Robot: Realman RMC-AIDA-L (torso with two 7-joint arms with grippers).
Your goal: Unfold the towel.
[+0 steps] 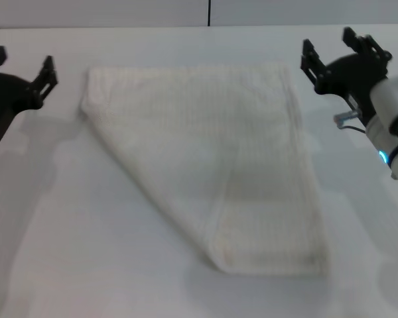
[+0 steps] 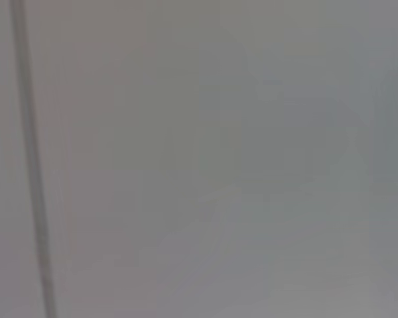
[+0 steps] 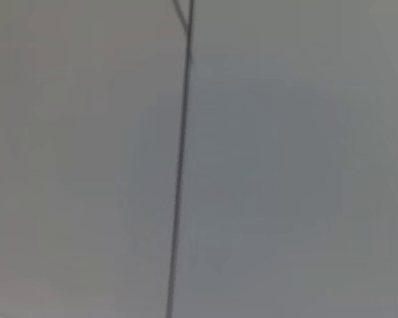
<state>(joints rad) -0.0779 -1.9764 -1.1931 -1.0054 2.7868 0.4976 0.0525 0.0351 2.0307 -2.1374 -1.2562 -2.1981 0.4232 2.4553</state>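
The cream-white towel (image 1: pixel 219 165) lies folded on the white table in the head view. Its shape is roughly a four-sided trapezoid, with a diagonal fold edge running from the far left corner to the near left corner. My left gripper (image 1: pixel 23 66) is open and empty, hovering beside the towel's far left corner. My right gripper (image 1: pixel 345 50) is open and empty, hovering just past the towel's far right corner. Neither touches the cloth. The wrist views show no towel.
The white table (image 1: pixel 66 252) extends on all sides of the towel. A grey wall with a dark vertical seam (image 1: pixel 209 12) stands behind the table; the seam also shows in the left wrist view (image 2: pixel 30 159) and in the right wrist view (image 3: pixel 181 159).
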